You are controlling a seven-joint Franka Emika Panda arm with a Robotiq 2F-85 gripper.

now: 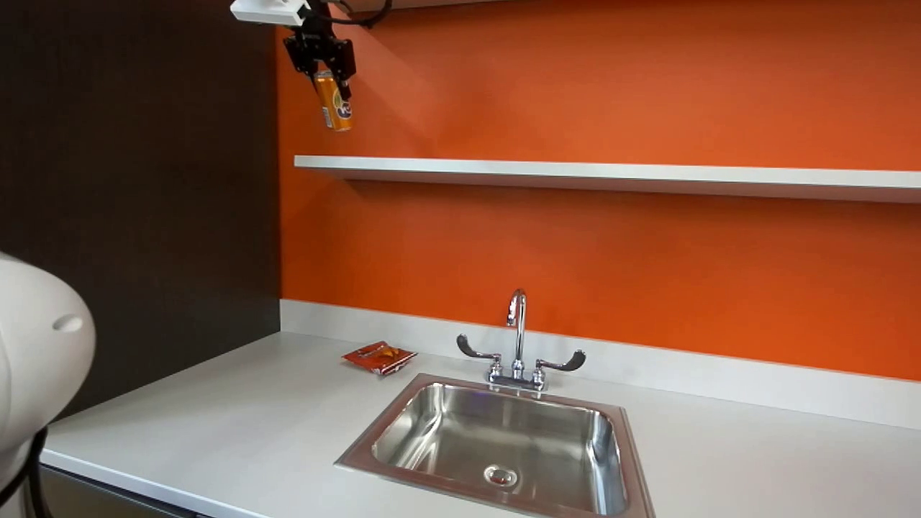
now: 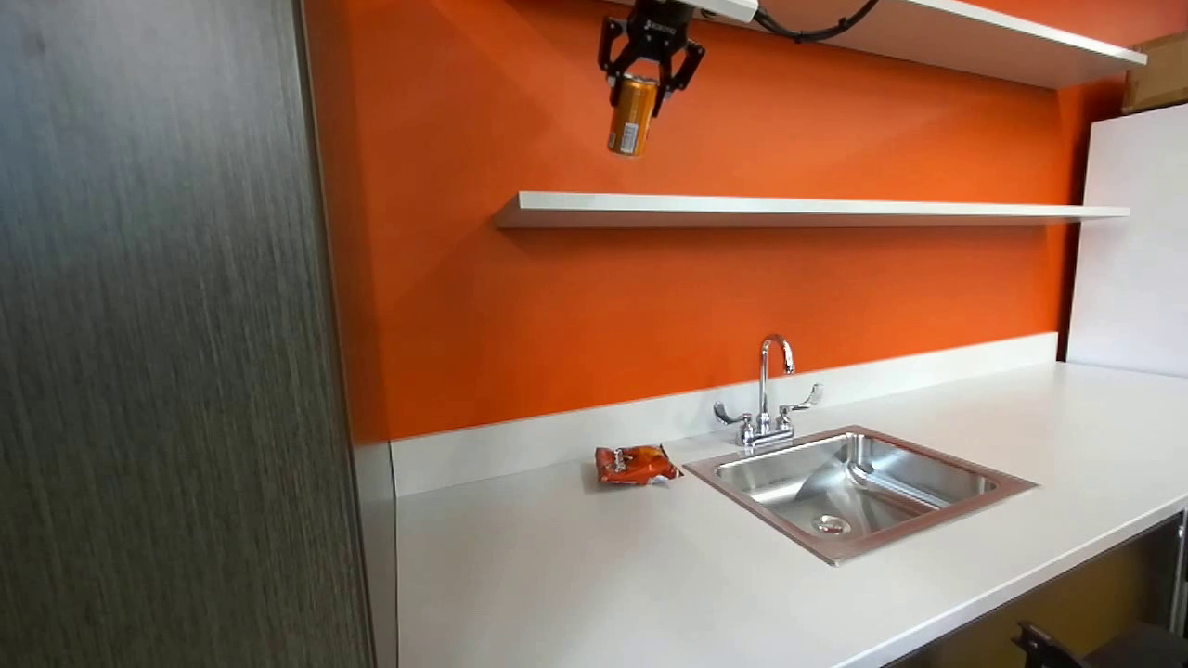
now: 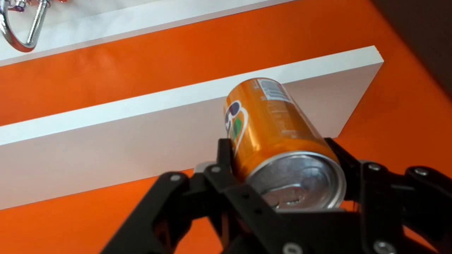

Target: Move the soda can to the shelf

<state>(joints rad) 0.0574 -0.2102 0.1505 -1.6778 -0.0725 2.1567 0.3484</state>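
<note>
In an exterior view, the arm (image 1: 270, 10) hangs in from the top, above one end of the shelf (image 1: 611, 171); the gripper (image 1: 331, 90) points downward, its two black fingers clasped on the soda can (image 1: 332, 108); the can, silvery top uppermost and slightly tilted, is higher than the shelf and apart from it, by the end nearest the dark panel (image 1: 144, 180); lower than the shelf are one red-orange packet (image 1: 378, 357), one steel sink (image 1: 504, 439) and one faucet (image 1: 519, 331) with two handles, all on one white countertop (image 1: 216, 417).

In an exterior view, the gripper slants downward above the shelf, one finger on each side of the one can, its barcode visible; two white boards show, the shelf and an upper board (image 2: 937, 42) higher than it, plus one cardboard box (image 2: 1160, 74), cut by the frame, above and past the shelf's farther end; whether the can is over the shelf or in front of it, I cannot tell.

In the wrist view, upside down, both fingers grip the can near its lid; the shelf runs behind it, one end close by; the one faucet, partly in frame, lies beyond the shelf's front edge.
</note>
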